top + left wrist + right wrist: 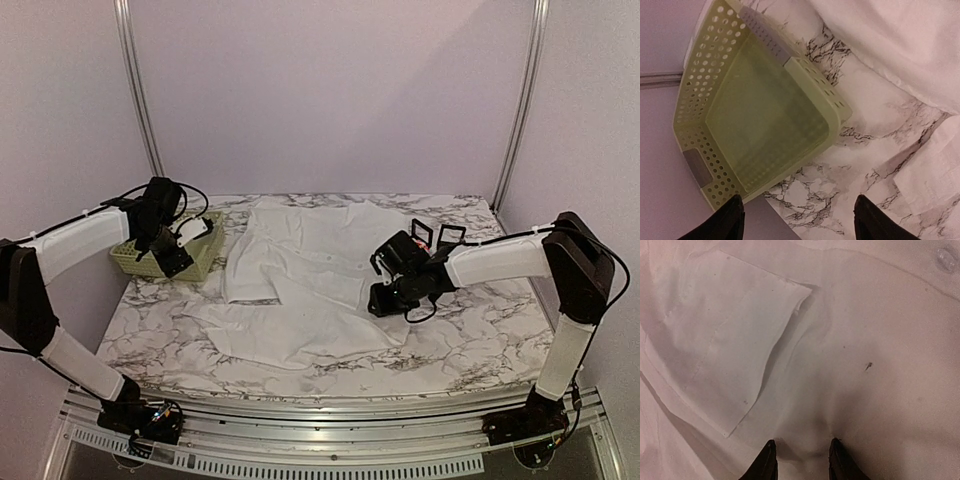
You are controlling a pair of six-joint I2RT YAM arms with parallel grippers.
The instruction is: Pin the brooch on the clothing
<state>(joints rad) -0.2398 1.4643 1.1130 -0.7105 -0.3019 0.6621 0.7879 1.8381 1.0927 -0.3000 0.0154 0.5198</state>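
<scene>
1. Left gripper [799, 226]: the jaws stand wide apart with nothing between them. It hangs over a corner of the green basket [715, 65] at the left of the table [480, 345]. I see nothing on the basket's floor.
2. Right gripper [801, 462]: the jaws are drawn narrow, tips down on the shirt [300, 300], and a small pucker of cloth rises between them. I read this as not yet a pinch on the fabric.
3. Location: the shirt lies spread across the middle of the table, and the right gripper is over its right part. The chest pocket [725, 340] sits just ahead of the fingertips with one corner lifted. A button [946, 259] shows further off.
4. Handling: the cloth looks thin, limp and light. I expect it to bunch and drag rather than resist. Take a small single-layer fold on flat cloth beside the pocket, and avoid the pocket's lifted corner.
5. Brooch: I cannot find it in any view.
6. Far side: two small black frames [422, 232] by the shirt on the right are part of my right gripper.
</scene>
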